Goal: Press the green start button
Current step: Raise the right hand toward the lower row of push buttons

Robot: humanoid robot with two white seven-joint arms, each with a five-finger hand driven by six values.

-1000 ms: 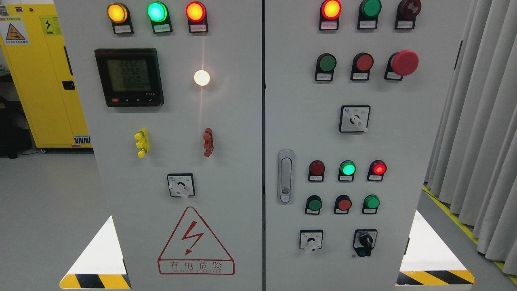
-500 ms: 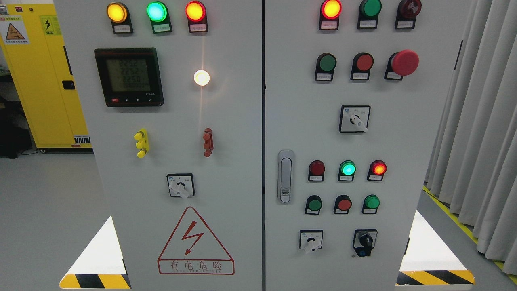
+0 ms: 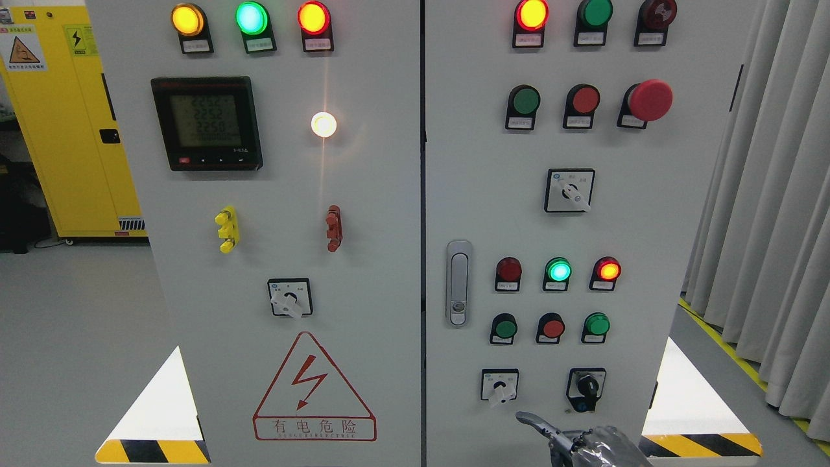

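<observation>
Facing a grey cabinet with two closed doors, insides hidden. On the right door, three round green buttons in black collars: upper green button left of a red button and a red mushroom button; lower-left green button and lower-right green button either side of another red one. All flat-faced, pointing straight out of the door toward the camera, with no long axis to speak of. White tags beneath each, print too small to read, so cannot tell which one is the start button. Above the lower row, three lamps: dark red, lit green, lit red. Below it, a white rotary switch and a black key switch. Just under those, at the near bottom edge, the right hand, silver-grey, mostly cut off, apart from every button; cannot tell whether its fingers are open or closed. Door latch at the right door's left edge. On the left door, a meter with lit rows of digits, too fine to read surely, a glowing white lamp, and a red warning triangle with a lightning bolt and the words 有电危险. Far left, a yellow locker with hazard stickers; right, grey curtains.
</observation>
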